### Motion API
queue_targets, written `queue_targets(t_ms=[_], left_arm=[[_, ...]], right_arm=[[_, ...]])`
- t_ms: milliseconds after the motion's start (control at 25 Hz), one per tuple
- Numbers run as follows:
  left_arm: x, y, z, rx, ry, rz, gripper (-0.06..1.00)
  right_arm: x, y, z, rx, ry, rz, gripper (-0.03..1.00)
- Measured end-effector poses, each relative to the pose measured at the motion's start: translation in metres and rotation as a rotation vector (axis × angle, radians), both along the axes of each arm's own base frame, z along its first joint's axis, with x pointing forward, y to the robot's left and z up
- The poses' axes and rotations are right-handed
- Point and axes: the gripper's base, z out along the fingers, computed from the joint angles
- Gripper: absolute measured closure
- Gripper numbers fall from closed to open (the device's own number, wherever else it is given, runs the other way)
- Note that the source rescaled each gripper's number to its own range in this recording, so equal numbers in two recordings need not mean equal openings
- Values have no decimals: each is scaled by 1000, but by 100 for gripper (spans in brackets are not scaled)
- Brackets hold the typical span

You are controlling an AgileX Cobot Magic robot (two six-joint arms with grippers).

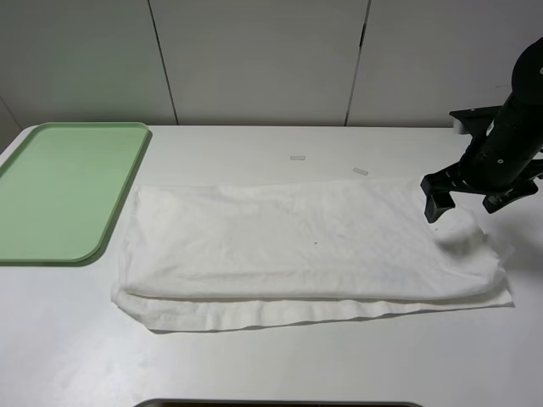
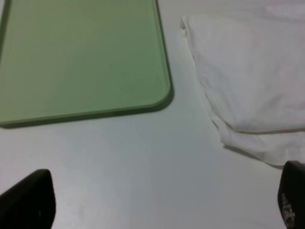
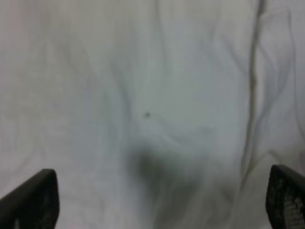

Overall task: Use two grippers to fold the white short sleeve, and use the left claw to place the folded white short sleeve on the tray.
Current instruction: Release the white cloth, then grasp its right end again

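Left claw point(image 2: 160, 198): over bare table point(image 1: 254, 365), near side of tray point(image 1: 59, 191) corner; fingers wide apart, empty. White short sleeve point(image 1: 305, 246): folded long band, flat, just right of tray. Right gripper point(image 1: 467, 203): well right of tray, above garment's end; fingers spread, holding nothing. Tape strips point(image 1: 297, 158) beyond.

White shirt point(image 1: 305, 246); light green tray point(image 1: 68, 191)
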Motion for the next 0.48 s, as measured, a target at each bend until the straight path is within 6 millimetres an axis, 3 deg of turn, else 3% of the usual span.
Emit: queue_targets(t_ms=[280,480], left_arm=[[0,0,0,0,0,0,2],[0,0,0,0,0,0,2]], right_arm=[[1,-2,-2,6,-23,-7,-3],[2,-24,-1,-32,-35,-36,-3]])
